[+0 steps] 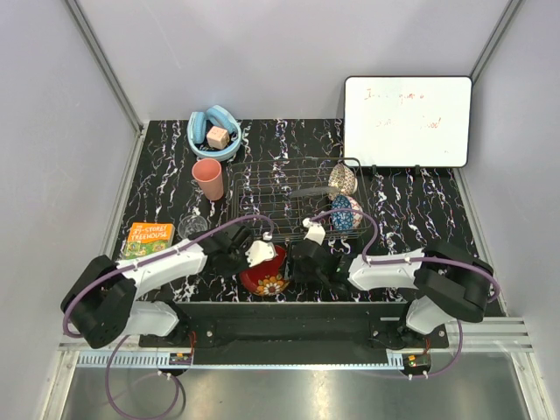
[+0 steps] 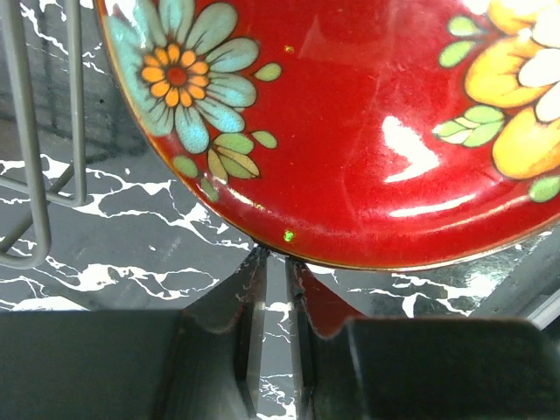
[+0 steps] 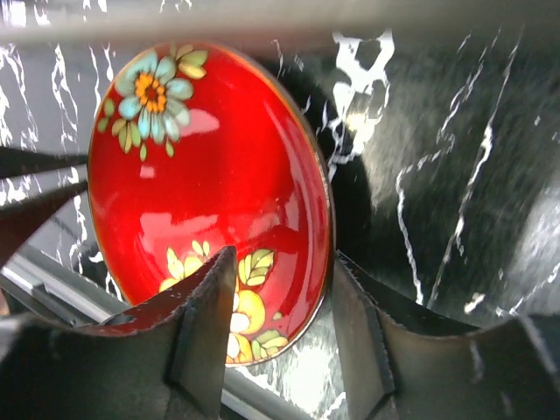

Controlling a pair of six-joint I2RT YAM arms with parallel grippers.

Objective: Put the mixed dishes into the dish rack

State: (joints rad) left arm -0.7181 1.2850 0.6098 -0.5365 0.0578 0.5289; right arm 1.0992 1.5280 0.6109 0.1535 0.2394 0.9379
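Note:
The red floral bowl [image 1: 267, 278] stands tilted on edge at the table's near side, between my two grippers. My left gripper [image 1: 252, 264] is shut on its lower rim [image 2: 276, 255], and the bowl's inner side [image 2: 350, 131] fills that view. My right gripper [image 1: 303, 262] is open astride the opposite rim [image 3: 283, 255], one finger [image 3: 206, 306] inside the bowl [image 3: 201, 175] and the other outside. The wire dish rack [image 1: 280, 197] lies just beyond, holding a blue patterned bowl [image 1: 346, 213] and a pale speckled bowl [image 1: 342, 179]. A pink cup [image 1: 208, 178] and a glass tumbler [image 1: 193, 225] stand left of the rack.
A light-blue ring with a wooden block [image 1: 214, 133] sits at the back left. An orange book [image 1: 147, 238] lies at the left edge. A whiteboard [image 1: 407, 121] leans at the back right. Rack wires [image 2: 26, 175] are close to the left of the held bowl.

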